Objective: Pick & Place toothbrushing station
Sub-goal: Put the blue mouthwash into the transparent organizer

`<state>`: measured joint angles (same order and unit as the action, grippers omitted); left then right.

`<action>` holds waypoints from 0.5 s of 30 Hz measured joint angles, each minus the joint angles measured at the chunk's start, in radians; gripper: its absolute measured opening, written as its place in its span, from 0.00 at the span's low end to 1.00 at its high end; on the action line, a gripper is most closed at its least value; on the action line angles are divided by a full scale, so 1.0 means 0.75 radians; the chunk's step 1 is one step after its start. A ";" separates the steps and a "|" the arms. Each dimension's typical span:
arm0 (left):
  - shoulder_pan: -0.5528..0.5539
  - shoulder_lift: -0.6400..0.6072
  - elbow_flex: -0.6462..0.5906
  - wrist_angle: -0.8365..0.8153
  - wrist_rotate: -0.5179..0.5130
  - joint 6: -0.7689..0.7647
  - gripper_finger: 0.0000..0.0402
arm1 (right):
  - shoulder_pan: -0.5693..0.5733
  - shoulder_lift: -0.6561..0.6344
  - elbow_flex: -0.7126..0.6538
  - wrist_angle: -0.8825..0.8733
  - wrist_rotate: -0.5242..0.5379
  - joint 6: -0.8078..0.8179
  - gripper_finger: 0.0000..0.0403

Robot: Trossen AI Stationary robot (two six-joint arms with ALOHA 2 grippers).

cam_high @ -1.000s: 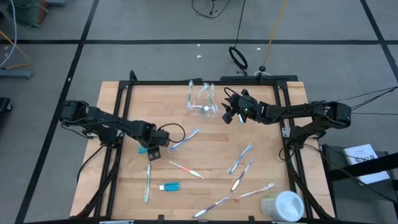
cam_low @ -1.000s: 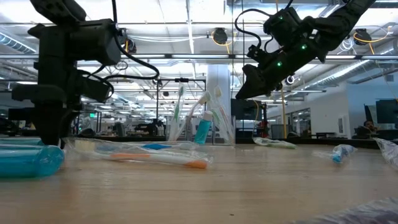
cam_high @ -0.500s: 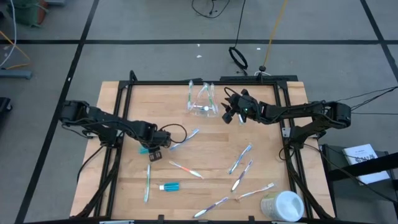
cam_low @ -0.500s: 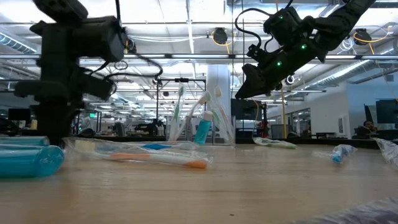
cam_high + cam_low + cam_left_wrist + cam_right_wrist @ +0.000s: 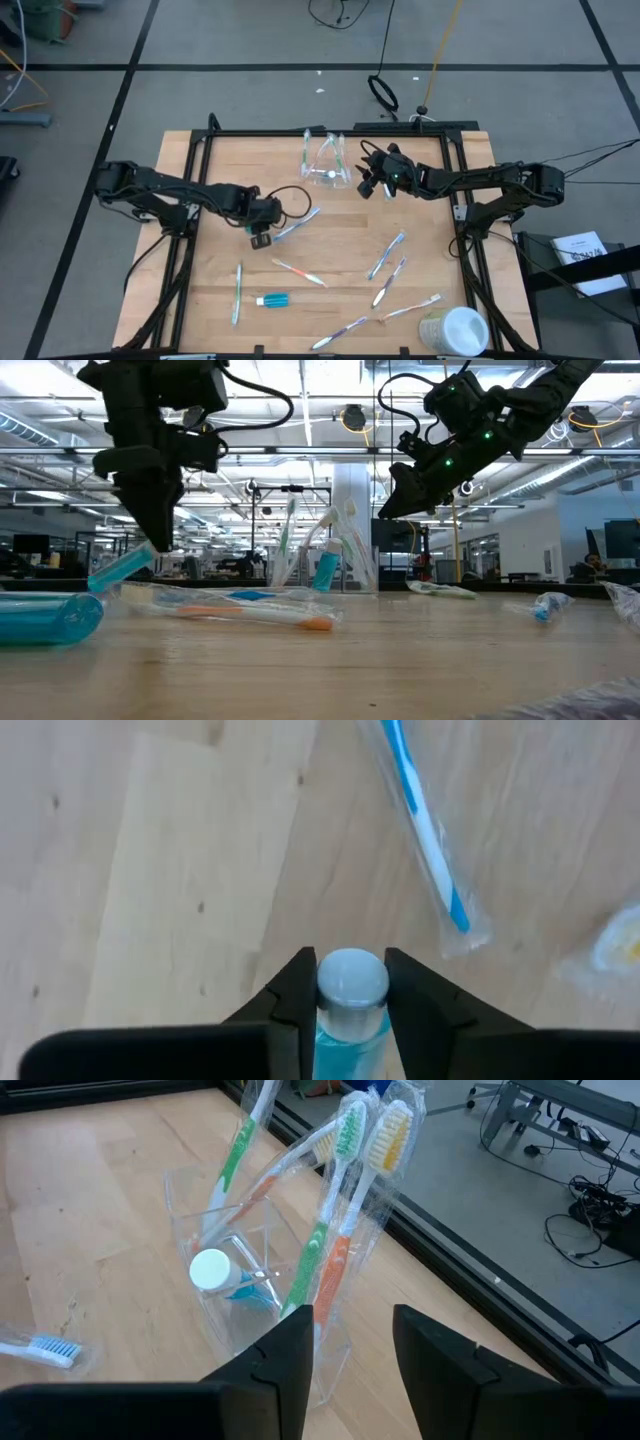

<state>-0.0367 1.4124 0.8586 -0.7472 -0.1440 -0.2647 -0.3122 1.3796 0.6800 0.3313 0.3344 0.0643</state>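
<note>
My left gripper (image 5: 262,238) is shut on a blue toothpaste tube (image 5: 122,568) with a white cap (image 5: 352,978), above the table's left middle. From above, the gripper hides the tube. The clear plastic cup (image 5: 327,170) stands at the far middle. It holds several toothbrushes (image 5: 335,1230) and a toothpaste tube (image 5: 210,1268). My right gripper (image 5: 368,185) is open and empty, in the air just right of the cup. In the right wrist view, the right gripper (image 5: 350,1350) looks at the cup (image 5: 250,1310). My left gripper pinches the tube between its two fingers at the cap end (image 5: 352,995), one finger (image 5: 295,995) on each side. The fingers come from above, pointing down. The tube hangs tilted below them (image 5: 110,575), lifted clear of the table.
Another blue tube (image 5: 273,299) lies near the front left. Wrapped toothbrushes lie scattered: (image 5: 298,222), (image 5: 300,272), (image 5: 238,292), (image 5: 386,254), (image 5: 410,310), (image 5: 340,333). A larger white cup (image 5: 455,330) lies at the near right corner. A black frame (image 5: 330,133) runs round the table.
My left gripper, shut on the blue tube, has risen and gone toward the table's right and a little toward the far edge. The tube, lying on the table before, now hangs tilted and clear of it.
</note>
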 joint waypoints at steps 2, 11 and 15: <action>0.027 0.000 0.004 0.032 0.001 0.001 0.21 | 0.000 0.000 0.000 0.000 0.000 0.000 0.32; 0.102 0.000 0.004 0.361 -0.051 0.175 0.23 | 0.000 0.000 0.000 0.003 0.000 -0.001 0.32; 0.144 0.000 0.004 0.742 -0.131 0.299 0.24 | 0.000 0.000 0.000 0.031 0.000 0.001 0.32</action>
<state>0.0711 1.4124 0.8616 -0.1904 -0.2426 -0.0403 -0.3122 1.3796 0.6800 0.3547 0.3344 0.0650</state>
